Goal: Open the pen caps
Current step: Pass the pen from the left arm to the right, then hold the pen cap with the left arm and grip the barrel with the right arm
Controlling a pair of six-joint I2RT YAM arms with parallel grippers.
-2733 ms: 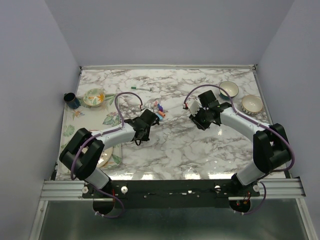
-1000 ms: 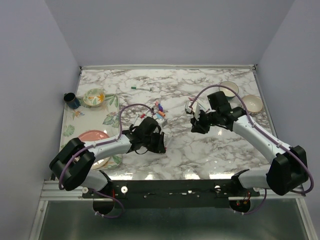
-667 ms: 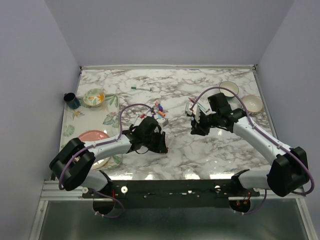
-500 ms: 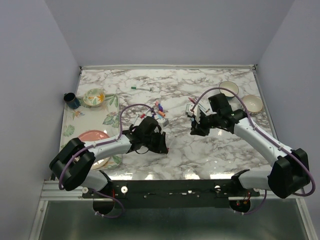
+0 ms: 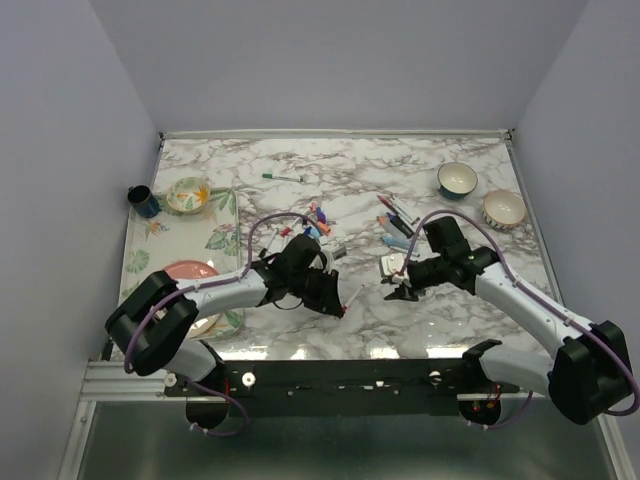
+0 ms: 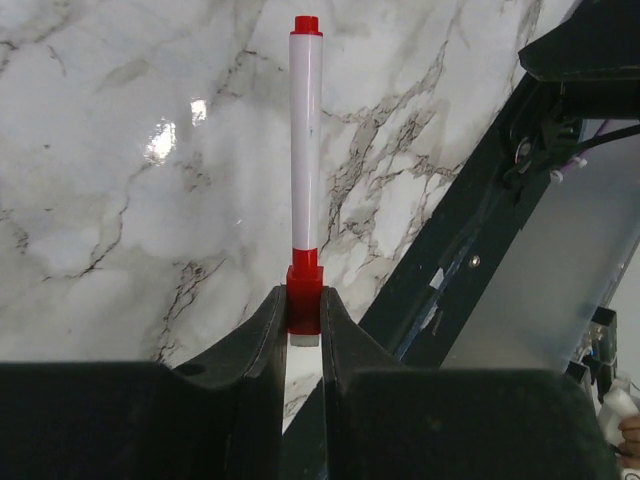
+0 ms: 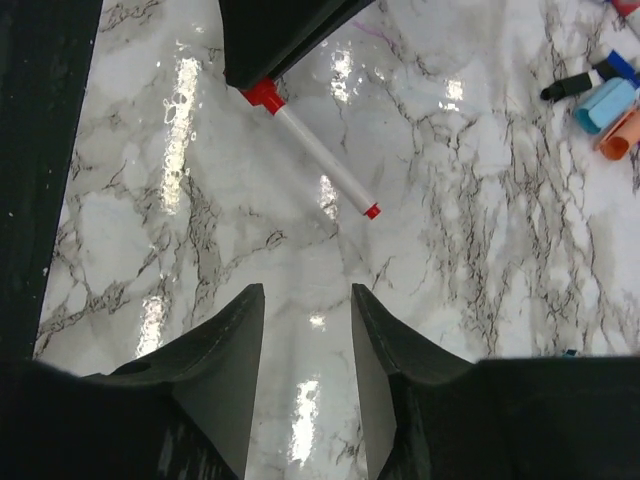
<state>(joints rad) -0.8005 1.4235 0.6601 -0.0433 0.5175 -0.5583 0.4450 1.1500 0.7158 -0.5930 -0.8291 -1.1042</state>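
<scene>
Slim white plastic pen [image 6: 306, 140], smooth round barrel, its stubby red cap [image 6: 304, 292] pinched between the matte black fingers of the left gripper [image 6: 303, 318] above the glossy grey-veined marble table [image 6: 120, 200]; right gripper [image 7: 305, 310] spread, empty; small coloured plastic pen caps [image 5: 318, 220] clustered mid-table.

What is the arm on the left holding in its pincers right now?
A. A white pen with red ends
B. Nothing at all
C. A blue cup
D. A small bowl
A: in the left wrist view the left gripper is clamped on the near red end of a white pen, which sticks straight out over the marble table.
</scene>
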